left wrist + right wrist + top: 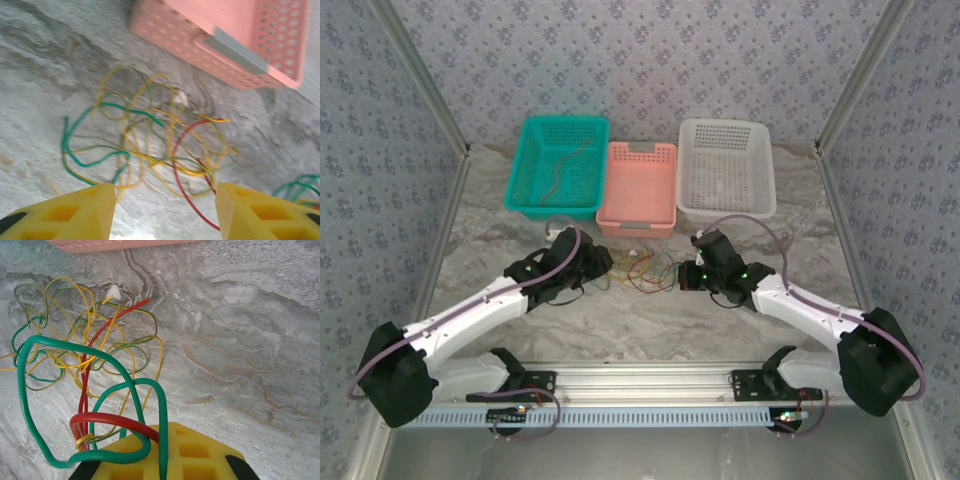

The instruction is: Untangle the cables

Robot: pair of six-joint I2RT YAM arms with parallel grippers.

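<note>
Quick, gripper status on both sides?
Left gripper: open, empty, with the cable tangle on the table ahead of it.
Right gripper: closed, holding green and red cables.

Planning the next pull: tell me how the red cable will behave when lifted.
Likely floppy: the red cable lies in loose curves, so it should sag. Probably light, being thin beside the pink basket. It will likely drag the green cable and yellow cables that cross it.
</note>
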